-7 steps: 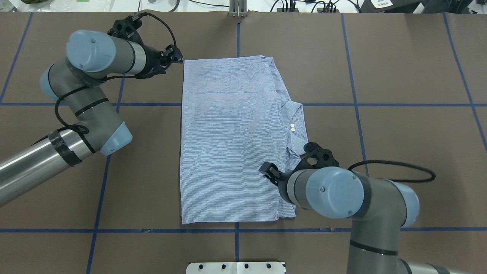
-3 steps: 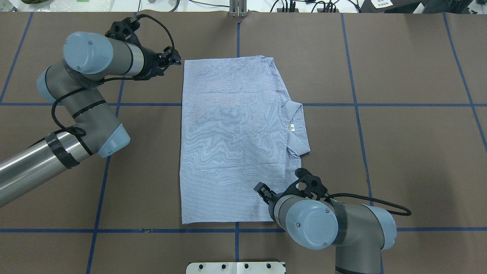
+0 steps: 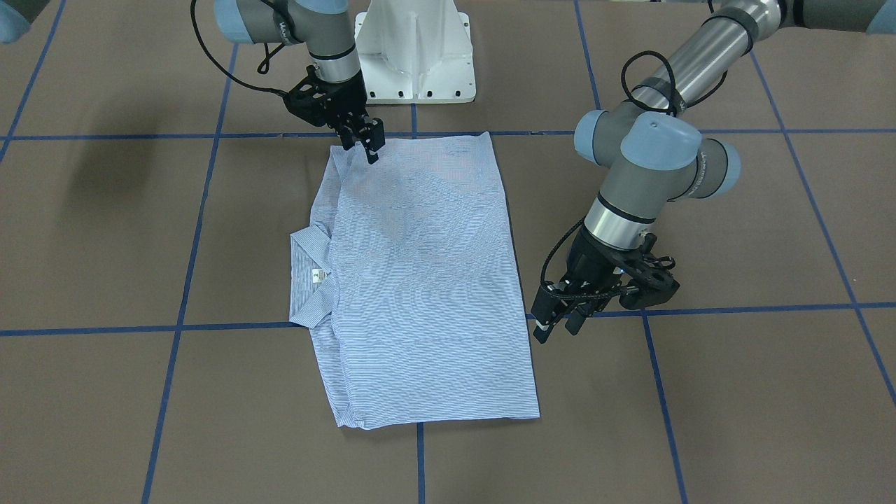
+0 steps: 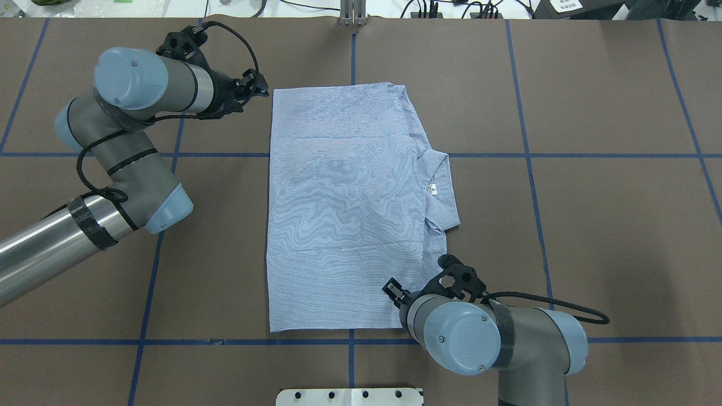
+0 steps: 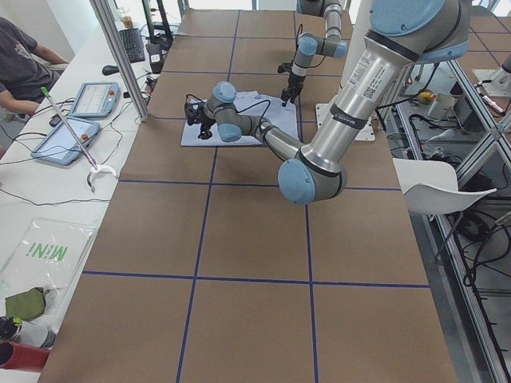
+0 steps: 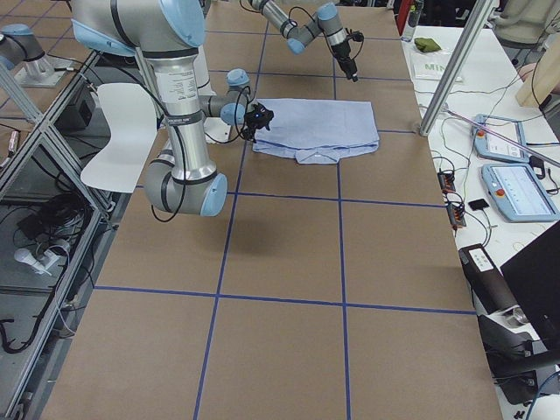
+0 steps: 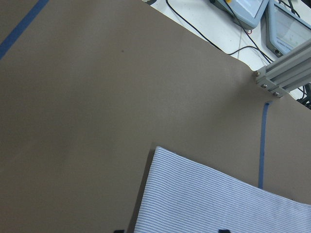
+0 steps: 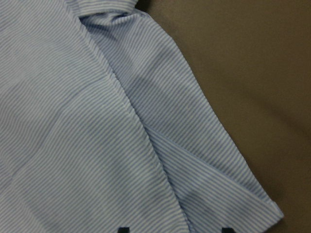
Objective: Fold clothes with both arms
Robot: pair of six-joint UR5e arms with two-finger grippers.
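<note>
Robotics lab: two robot arms (image 4: 130,169), tape-gridded table (image 4: 609,225), teach pendants (image 6: 518,191), aluminium post (image 6: 456,70), operator (image 5: 20,64) at bench.

Overhead, front face oppositely, share shirt (image 4: 344,208); wrist cams close.

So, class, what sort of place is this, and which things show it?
Probably a robotics lab: the left arm and right arm stand at a tape-gridded table, with a control tablet on the side bench.
</note>
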